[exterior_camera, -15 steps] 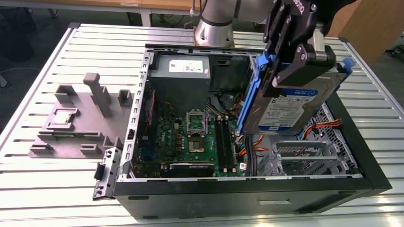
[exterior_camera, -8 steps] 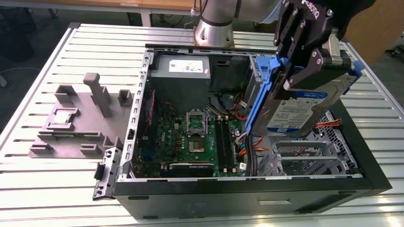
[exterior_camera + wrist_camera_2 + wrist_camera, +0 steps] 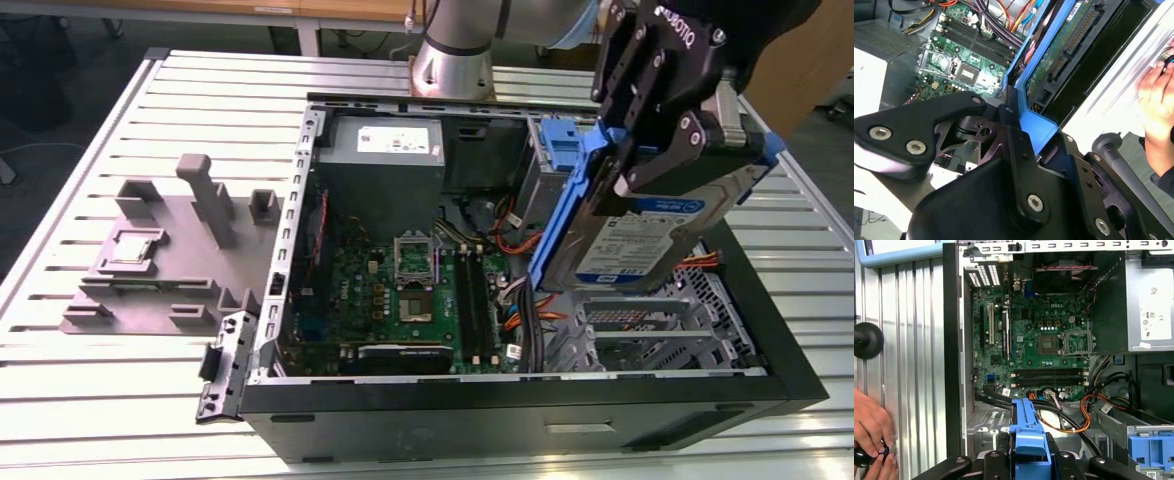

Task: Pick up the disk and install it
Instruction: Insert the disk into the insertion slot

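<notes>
Gripper: the black gripper (image 3: pixel 674 160) is closed on the upper end of the disk, its fingers pressing on the two blue rails; it hangs over the side of the case at the exterior view's right.
Disk: the disk (image 3: pixel 641 235) is held in the air, steeply tilted, with the labelled face turned towards the exterior camera and the lower end pointing down into the case.
Disk underside: in the second wrist view the green circuit board of the disk (image 3: pixel 1069 40) and its connector edge show, with a blue rail running along one side.
Bay: the metal drive cage (image 3: pixel 654 325) lies just below the disk's lower end; whether the two touch cannot be told.
Case: the open black case (image 3: pixel 534 400) lies on its side on the slatted table (image 3: pixel 107 380).
Inside: the green motherboard (image 3: pixel 400 290) fills the middle, the grey power supply (image 3: pixel 387 145) sits at the far end, and orange cables (image 3: pixel 514 235) run between the board and the disk.
Latch: a blue latch (image 3: pixel 1149 450) stands upright near the power supply.
Fixture: a grey moulded fixture (image 3: pixel 174 250) rests on the table, at the exterior view's left of the case.
Hand: a person's hand (image 3: pixel 871 437) rests on the table beside the case, its fingers around a small dark object.
</notes>
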Robot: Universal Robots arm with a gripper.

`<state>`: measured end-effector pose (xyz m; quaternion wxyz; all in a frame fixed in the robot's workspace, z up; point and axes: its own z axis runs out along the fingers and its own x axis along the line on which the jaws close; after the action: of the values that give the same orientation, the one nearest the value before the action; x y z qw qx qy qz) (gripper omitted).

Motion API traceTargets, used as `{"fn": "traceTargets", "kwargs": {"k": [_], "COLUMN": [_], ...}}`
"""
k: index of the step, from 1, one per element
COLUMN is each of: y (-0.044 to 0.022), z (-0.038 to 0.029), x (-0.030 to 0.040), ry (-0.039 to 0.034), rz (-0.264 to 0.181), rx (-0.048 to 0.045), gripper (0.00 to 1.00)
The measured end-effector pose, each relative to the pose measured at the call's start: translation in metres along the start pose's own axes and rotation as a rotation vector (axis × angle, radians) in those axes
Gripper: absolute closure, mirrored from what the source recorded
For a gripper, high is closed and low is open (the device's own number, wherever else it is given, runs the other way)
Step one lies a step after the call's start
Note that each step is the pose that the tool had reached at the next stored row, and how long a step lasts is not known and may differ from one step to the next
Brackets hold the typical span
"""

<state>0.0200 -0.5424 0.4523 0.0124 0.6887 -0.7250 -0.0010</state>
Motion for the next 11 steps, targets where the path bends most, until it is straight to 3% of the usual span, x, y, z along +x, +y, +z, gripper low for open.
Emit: {"fn": "traceTargets", "kwargs": {"k": [11], "y": [-0.0141], "z": [0.0010], "x": [0.0000], "ry": [0.0039], "rz": [-0.007], "rx": [0.0003], "gripper": [0.63]}}
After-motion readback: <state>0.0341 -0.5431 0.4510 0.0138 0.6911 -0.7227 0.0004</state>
